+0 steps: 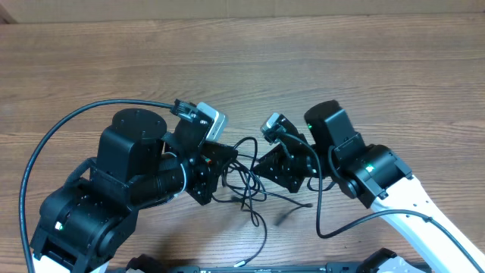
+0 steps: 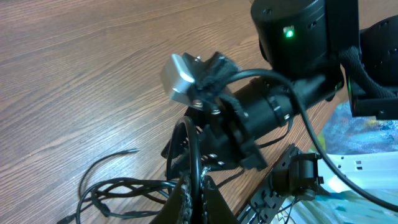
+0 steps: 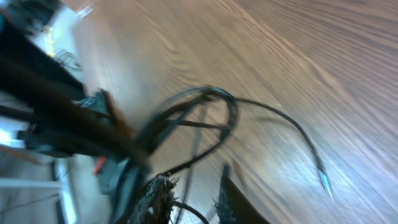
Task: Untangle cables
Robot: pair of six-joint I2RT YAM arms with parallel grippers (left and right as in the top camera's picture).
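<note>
- I have the cables (image 1: 244, 186) bunched in a loose dark tangle between my two grippers, near the middle of the table's front half.
- From overhead, the bundle's long axis runs from the gap between the grippers toward the near edge. One thin tail curls down to that edge.
- My left gripper (image 1: 224, 163) has its jaws closed tight. The left wrist view shows a strand arching up from between them, and more loops lie flat to the left.
- My right gripper (image 3: 193, 202) has its jaws a narrow way apart. That view is blurred, and I cannot tell if the strand in the gap touches either one.
- One silver-tipped end (image 3: 324, 180) lies free on the wood, pointing away from the tangle.
- The table (image 1: 303, 53) is brown wood grain; a black power strip (image 2: 357, 165) lies along its near edge.
</note>
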